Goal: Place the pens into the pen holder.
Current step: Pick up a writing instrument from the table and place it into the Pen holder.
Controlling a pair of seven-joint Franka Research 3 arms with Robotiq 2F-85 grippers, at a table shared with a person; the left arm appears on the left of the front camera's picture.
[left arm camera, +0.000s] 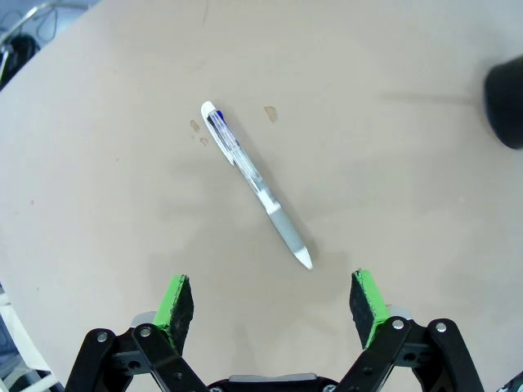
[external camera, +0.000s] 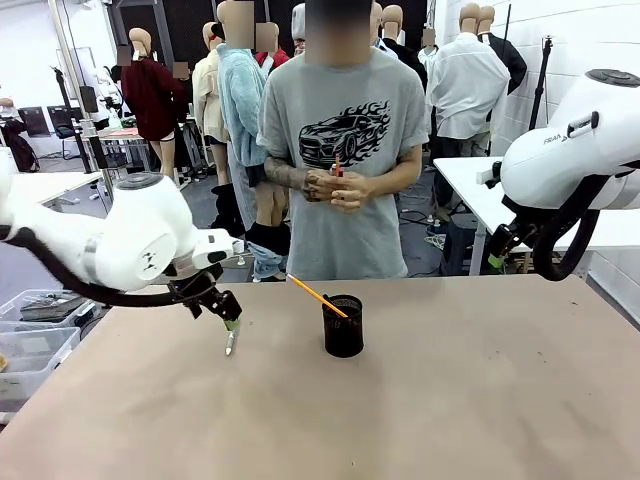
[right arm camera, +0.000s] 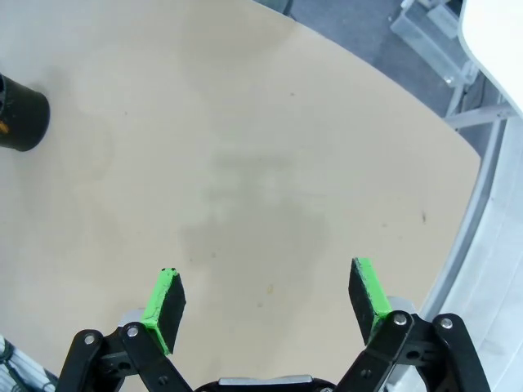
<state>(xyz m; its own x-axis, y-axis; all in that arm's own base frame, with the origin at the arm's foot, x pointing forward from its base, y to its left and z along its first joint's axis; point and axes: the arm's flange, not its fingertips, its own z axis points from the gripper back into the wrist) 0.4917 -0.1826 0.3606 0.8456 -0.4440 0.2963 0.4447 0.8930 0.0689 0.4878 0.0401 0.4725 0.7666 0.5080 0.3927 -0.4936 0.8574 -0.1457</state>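
Note:
A white-silver pen (left arm camera: 255,184) lies flat on the tan table, also visible in the front view as a pen (external camera: 230,342) just under my left gripper (external camera: 226,310). That left gripper (left arm camera: 274,299) hangs open above it, green pads (left arm camera: 174,302) spread to either side of the pen's tip. The black mesh pen holder (external camera: 343,326) stands mid-table with a yellow-orange pencil (external camera: 318,296) leaning out of it; it also shows as a dark holder (left arm camera: 507,102) and a holder (right arm camera: 20,113). My right gripper (right arm camera: 270,298) is open over bare table. The person holds an orange-red pen (external camera: 337,166) in clasped hands.
The person (external camera: 345,150) stands at the table's far edge. Clear plastic bins (external camera: 35,335) sit off the table's left side, and a white table (external camera: 480,190) stands at the right. The right arm (external camera: 570,170) is raised above the table's right side.

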